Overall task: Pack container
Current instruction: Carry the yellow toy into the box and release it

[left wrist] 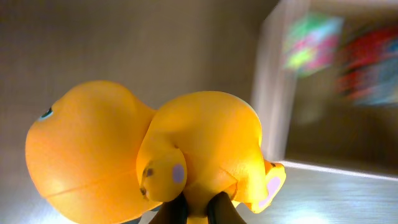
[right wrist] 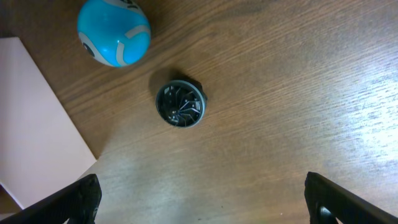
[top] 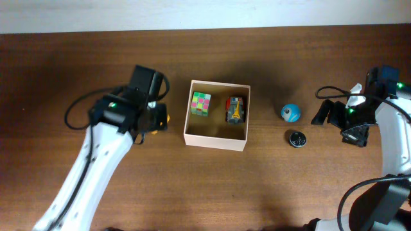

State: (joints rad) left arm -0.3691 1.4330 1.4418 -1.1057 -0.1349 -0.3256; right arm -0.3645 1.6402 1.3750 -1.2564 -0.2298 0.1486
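Observation:
The container (top: 216, 138) is a square white-walled box with a tan floor at the table's middle; its wall shows in the left wrist view (left wrist: 273, 87) and the right wrist view (right wrist: 31, 124). Inside lie a multicoloured cube (top: 200, 104) and a red toy car (top: 236, 110). My left gripper (top: 156, 119) is shut on an orange-yellow toy animal (left wrist: 155, 155), just left of the container; the toy's edge peeks out overhead (top: 165, 118). My right gripper (top: 327, 114) is open and empty, right of a blue ball (top: 290, 113) (right wrist: 114, 32) and a dark round disc (top: 297, 138) (right wrist: 180, 104).
The table (top: 276, 186) is dark brown wood. A pale wall strip runs along its far edge. Black cables trail from both arms.

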